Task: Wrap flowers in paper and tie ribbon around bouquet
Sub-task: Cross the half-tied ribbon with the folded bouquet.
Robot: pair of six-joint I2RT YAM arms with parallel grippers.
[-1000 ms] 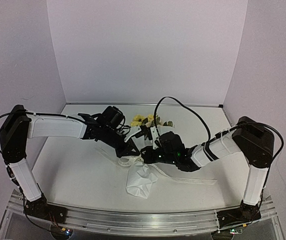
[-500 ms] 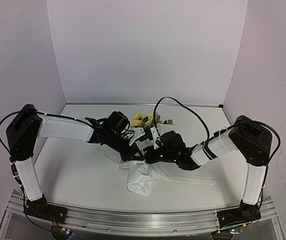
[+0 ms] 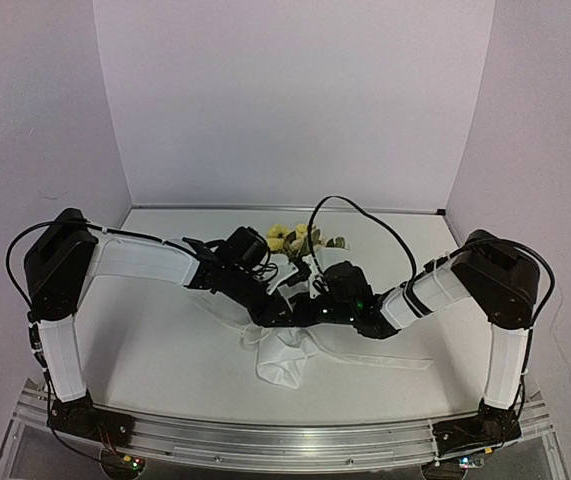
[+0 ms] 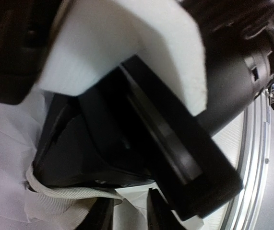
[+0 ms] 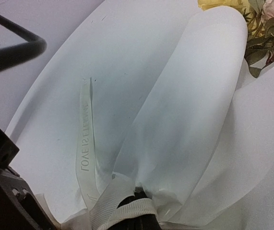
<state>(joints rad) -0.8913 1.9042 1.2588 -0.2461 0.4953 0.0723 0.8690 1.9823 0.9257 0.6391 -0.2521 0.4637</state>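
Observation:
The bouquet lies mid-table: white paper [image 3: 283, 362] rolled round the flowers [image 3: 293, 237], whose yellow blooms show at the far end. Both grippers meet over its narrow waist. My left gripper [image 3: 273, 312] hangs just left of it, jaws parted a little, with paper [image 4: 2, 158] under the gap and the ribbon [image 4: 55, 196] lying against its left finger. My right gripper [image 5: 137, 200] is shut with a ribbon [image 5: 84, 143] band looped tightly round its fingertips; lettering shows on the loose tail. Paper [image 5: 184, 124] folds run up to the flowers [image 5: 259, 40].
One ribbon tail [image 3: 390, 360] trails right across the table towards the right arm's base. The right arm's black and white body [image 4: 175, 143] fills most of the left wrist view, very close. A black cable [image 3: 365, 215] arcs over the flowers. Metal rail [image 3: 265, 440] along the near edge.
My left arm has pushed right, bringing its gripper up against the right one at the bouquet's waist, and its jaws have parted. The right gripper has stayed shut in place.

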